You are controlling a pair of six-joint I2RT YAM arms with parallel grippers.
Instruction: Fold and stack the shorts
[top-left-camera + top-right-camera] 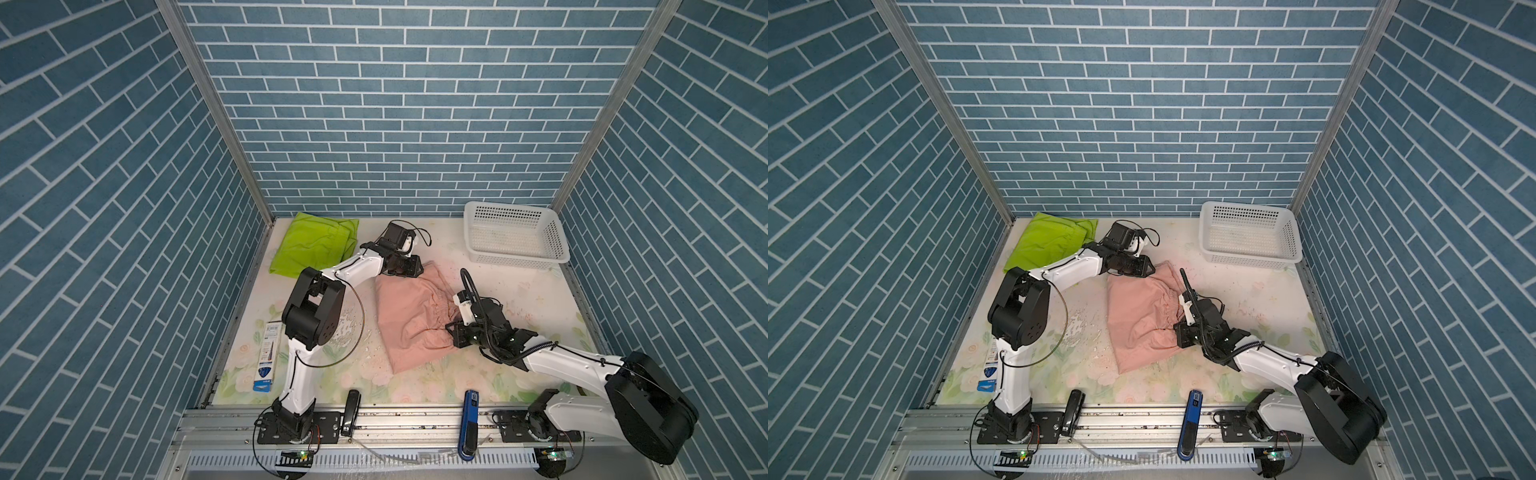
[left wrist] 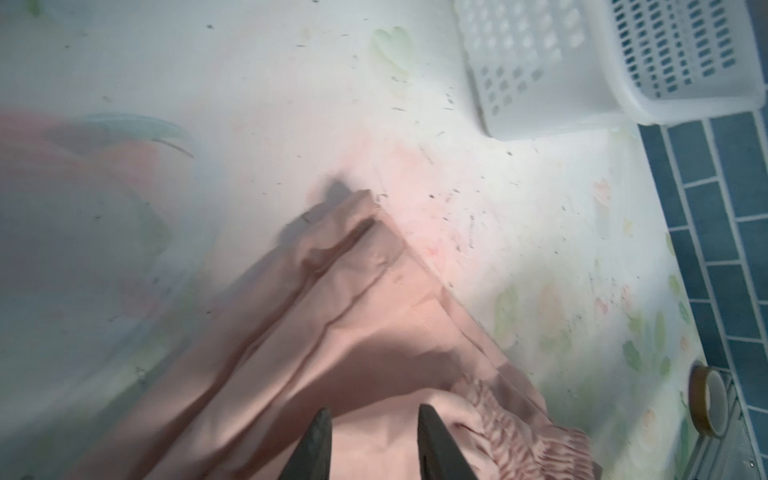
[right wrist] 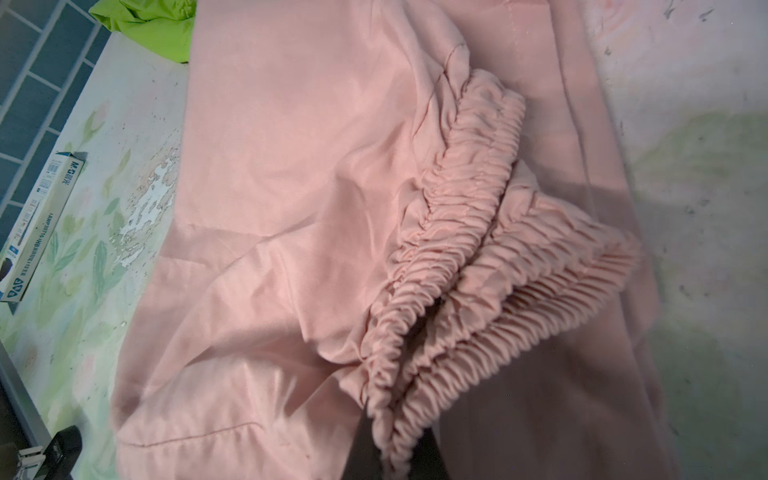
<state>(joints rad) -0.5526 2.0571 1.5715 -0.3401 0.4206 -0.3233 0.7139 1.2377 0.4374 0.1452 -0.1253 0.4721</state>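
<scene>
Back left on the desk [image 1: 519,299], green shorts [image 1: 309,245] look folded. Mid-desk the pink shorts [image 1: 409,316] sit half folded, right jaws clenched on their waistband [image 3: 478,216], left jaws parted and empty; stacking remains.

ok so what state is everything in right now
pink shorts: partly folded, rumpled, waistband doubled over
green shorts: folded, lying at the back left
basket: upright, empty
left gripper: fingers open over the pink shorts
right gripper: fingers shut on the pink shorts' waistband
</scene>
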